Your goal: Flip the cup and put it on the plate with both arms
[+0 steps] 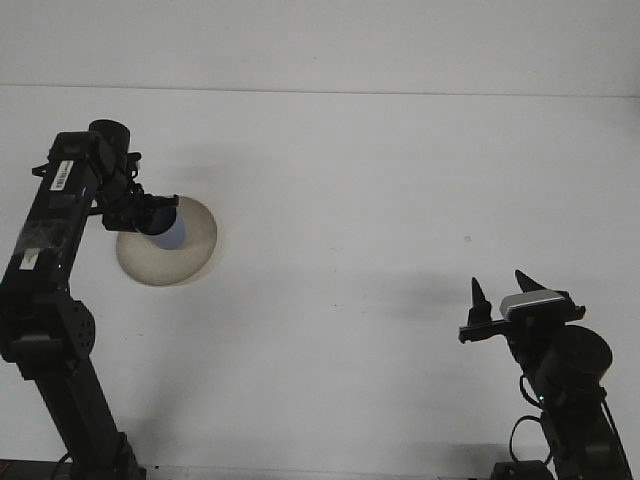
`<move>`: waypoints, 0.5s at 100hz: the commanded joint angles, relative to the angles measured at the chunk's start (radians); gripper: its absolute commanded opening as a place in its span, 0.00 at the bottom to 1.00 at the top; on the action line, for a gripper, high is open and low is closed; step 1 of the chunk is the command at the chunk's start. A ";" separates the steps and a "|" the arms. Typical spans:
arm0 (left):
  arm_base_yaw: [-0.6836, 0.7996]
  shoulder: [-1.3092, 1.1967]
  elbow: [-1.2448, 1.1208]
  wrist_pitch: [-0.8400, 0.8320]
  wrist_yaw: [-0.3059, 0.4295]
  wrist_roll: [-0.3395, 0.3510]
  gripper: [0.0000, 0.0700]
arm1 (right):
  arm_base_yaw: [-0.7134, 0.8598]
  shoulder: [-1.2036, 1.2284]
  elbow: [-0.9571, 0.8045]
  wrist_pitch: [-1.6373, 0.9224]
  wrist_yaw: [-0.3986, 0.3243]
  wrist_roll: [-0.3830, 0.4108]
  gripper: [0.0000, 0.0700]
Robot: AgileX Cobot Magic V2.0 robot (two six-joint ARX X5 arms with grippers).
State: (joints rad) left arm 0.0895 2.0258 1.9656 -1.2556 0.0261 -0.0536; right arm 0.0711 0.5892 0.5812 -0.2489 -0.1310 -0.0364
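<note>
A pale beige plate [180,257] lies on the white table at the left. Over its upper left part my left gripper [158,214] is shut on a blue cup [169,232], which hangs low over the plate; I cannot tell whether it touches. The cup's dark upper part sits between the fingers and its lighter end points down to the right. At the lower right my right gripper [502,287] stands open, its two black fingertips pointing up with nothing between them.
The white table [350,200] runs back to a pale wall. My left arm's black links rise along the left edge, and the right arm's base sits at the bottom right corner.
</note>
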 commanded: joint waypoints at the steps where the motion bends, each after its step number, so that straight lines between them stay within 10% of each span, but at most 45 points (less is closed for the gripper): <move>1: 0.003 0.023 0.016 -0.002 0.004 0.001 0.02 | 0.002 0.000 0.009 0.011 0.000 0.014 0.69; 50: 0.026 0.023 -0.003 0.010 0.004 -0.006 0.11 | 0.002 0.000 0.009 0.011 0.000 0.014 0.69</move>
State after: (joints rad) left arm 0.1066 2.0281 1.9469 -1.2449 0.0265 -0.0536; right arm 0.0711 0.5892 0.5812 -0.2485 -0.1310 -0.0364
